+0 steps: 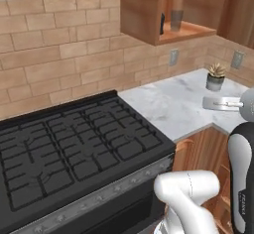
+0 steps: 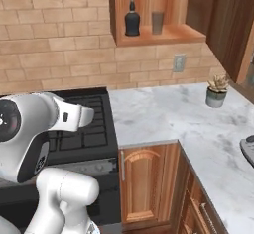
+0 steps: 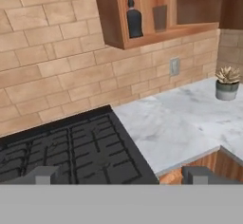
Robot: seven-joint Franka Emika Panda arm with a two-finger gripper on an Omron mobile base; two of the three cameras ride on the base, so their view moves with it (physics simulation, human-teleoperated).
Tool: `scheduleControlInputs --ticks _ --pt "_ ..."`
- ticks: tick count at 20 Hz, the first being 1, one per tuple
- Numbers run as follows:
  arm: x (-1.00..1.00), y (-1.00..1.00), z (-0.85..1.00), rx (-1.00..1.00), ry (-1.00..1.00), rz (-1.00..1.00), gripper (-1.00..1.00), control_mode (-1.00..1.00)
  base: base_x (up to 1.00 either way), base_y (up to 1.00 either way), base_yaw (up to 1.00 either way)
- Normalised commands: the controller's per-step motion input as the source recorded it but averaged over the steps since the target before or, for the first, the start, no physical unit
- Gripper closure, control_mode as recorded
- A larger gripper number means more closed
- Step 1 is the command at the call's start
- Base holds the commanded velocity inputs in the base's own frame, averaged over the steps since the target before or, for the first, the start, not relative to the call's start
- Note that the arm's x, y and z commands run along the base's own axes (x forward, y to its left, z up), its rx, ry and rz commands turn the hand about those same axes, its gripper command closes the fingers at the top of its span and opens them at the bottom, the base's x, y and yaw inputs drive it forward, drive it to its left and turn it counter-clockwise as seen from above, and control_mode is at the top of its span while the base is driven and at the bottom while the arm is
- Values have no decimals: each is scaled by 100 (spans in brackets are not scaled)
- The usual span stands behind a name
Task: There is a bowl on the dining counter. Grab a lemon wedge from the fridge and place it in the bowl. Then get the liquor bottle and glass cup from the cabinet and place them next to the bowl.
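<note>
The wooden wall cabinet (image 2: 115, 10) (image 3: 107, 14) (image 1: 141, 17) stands open above the marble worktop. On its shelf the dark liquor bottle (image 2: 132, 22) (image 3: 135, 23) stands left of the grey glass cup (image 2: 157, 23) (image 3: 160, 18) (image 1: 176, 20). My gripper (image 3: 121, 174) is open with nothing between its fingers. It hovers in front of the stove, well below and short of the cabinet, and points toward it. The bowl, lemon wedge, fridge and dining counter are out of view.
A black gas stove (image 1: 74, 144) (image 3: 66, 152) lies ahead of the hand. The marble worktop (image 2: 163, 114) to its right carries a small potted succulent (image 1: 216, 77) (image 2: 217, 91) (image 3: 227, 83) and a flat grey object (image 1: 223, 103). Wooden base cabinets (image 2: 144, 183) sit below.
</note>
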Motion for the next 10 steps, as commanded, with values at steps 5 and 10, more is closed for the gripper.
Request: scheduleControlInputs --ticks 5,10 --pt "0 0 0 0 0 0 -100 100 40 -40 15" --pt "0 0 0 0 0 0 -100 100 51 -39 14"
